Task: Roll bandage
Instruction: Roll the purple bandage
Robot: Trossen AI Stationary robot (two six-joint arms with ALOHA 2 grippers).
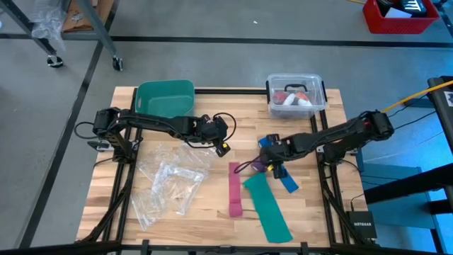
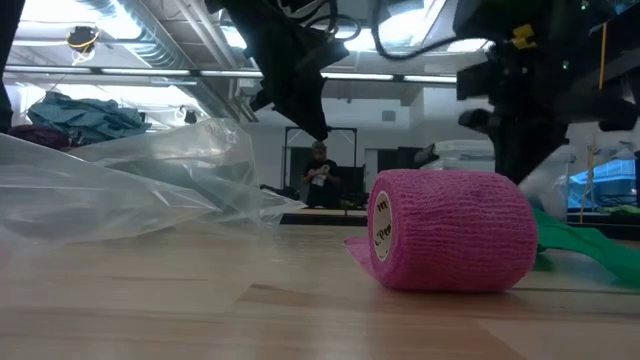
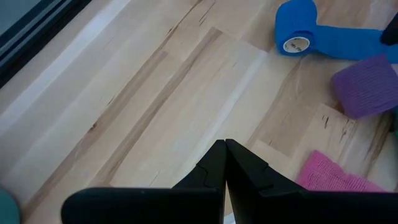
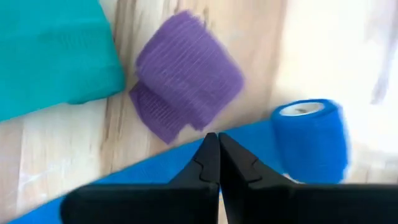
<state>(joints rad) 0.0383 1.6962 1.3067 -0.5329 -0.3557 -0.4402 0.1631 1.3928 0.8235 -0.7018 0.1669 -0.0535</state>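
Observation:
The purple bandage [image 4: 189, 71] is a small stubby roll lying on the table with a short loose tail [image 4: 158, 115]. In the high view [image 1: 258, 165] it sits between the pink strip and the blue strip. My right gripper [image 4: 217, 140] is shut, its tips over the blue strip [image 4: 155, 171] just beside the purple roll; in the high view it is at the table's middle right [image 1: 273, 160]. My left gripper [image 3: 224, 148] is shut and empty above bare wood, left of the roll [image 3: 367, 84]; it also shows in the high view [image 1: 223, 146].
A blue roll [image 1: 267, 142] with its strip, a pink strip ending in a pink roll [image 2: 450, 243], and a teal strip [image 1: 267, 205] lie around the bandage. Clear plastic bags [image 1: 170, 184] lie at the left, a green bin [image 1: 165, 98] and a clear box [image 1: 296, 95] at the far edge.

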